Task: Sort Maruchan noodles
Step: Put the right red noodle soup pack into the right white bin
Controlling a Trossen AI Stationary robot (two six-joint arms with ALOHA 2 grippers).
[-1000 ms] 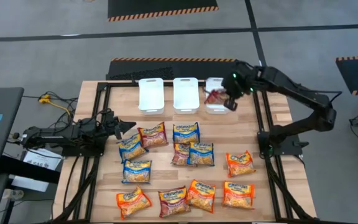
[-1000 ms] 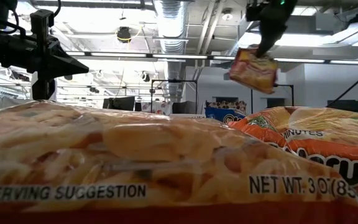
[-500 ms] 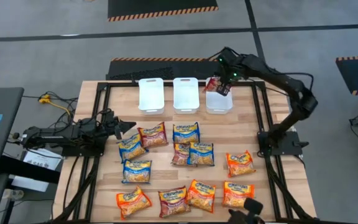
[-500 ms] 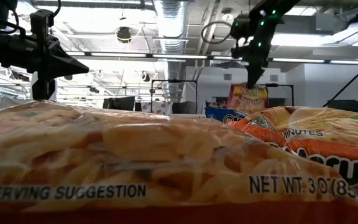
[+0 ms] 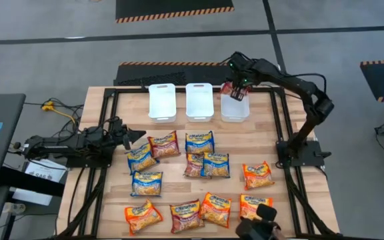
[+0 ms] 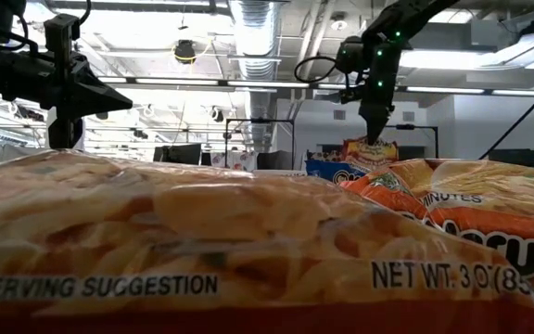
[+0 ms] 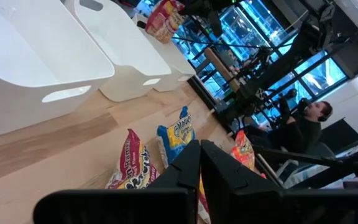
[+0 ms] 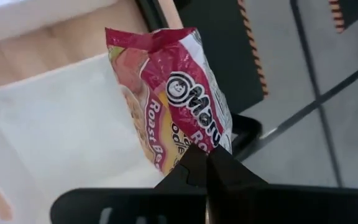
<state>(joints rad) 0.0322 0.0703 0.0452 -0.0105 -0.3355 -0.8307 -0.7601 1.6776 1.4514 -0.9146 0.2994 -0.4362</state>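
Lowered since earlier, right gripper clamps dark red plastic ramen packet over rightmost white rectangular plastic bin; left gripper waits closed above worktop.

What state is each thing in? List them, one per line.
Right gripper: shut on dark red packet, over the right bin.
Left gripper: shut, empty, at the table's left.
Left bin: empty.
Middle bin: empty.
Other packets: flat on the table.
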